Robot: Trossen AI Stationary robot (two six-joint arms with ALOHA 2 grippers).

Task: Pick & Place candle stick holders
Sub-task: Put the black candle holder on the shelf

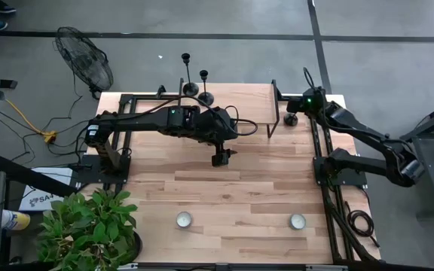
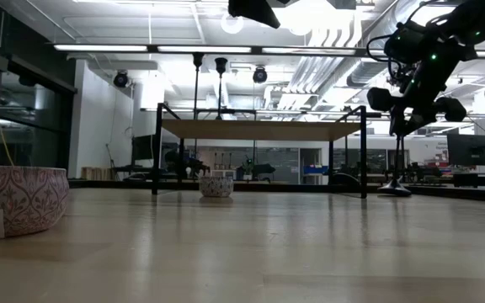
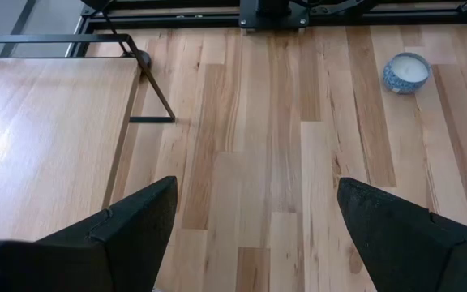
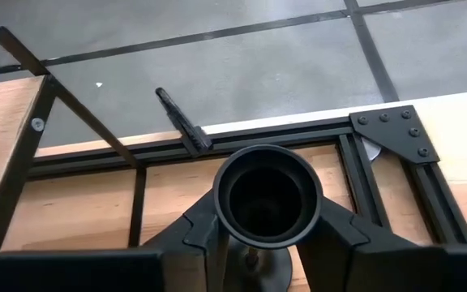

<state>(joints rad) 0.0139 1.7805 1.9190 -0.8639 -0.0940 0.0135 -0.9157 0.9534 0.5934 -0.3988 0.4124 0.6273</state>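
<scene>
Two black candle stick holders [image 1: 187, 75] [image 1: 204, 86] stand upright on their round bases at the far left of a raised wooden shelf [image 1: 239, 105]. In the low view their tops [image 2: 198, 61] [image 2: 221, 64] show above the shelf. The third holder [image 4: 267, 195] stands just right of the shelf, its base [image 1: 291, 119] down at the table. My right gripper [image 1: 298, 111] is shut on it near its top. My left gripper [image 1: 221, 158] is open and empty, above the table just in front of the shelf; its fingers stand wide apart in its wrist view [image 3: 254, 235]. My right gripper pinches the third holder between its two fingers [image 4: 339, 239], on the thin stem just under the top cup [image 4: 252, 258]. The fingers slant down from above. The holder is upright, its round base [image 2: 394, 190] at table level; whether it is lifted, I cannot tell.
Two small candles in bowls [image 1: 184, 220] [image 1: 297, 221] sit near the table's front edge. A potted plant [image 1: 89, 226] stands at the near left corner. Black frame rails [image 1: 326, 150] run along the table's right side. A fan [image 1: 85, 60] stands beyond the far left corner.
</scene>
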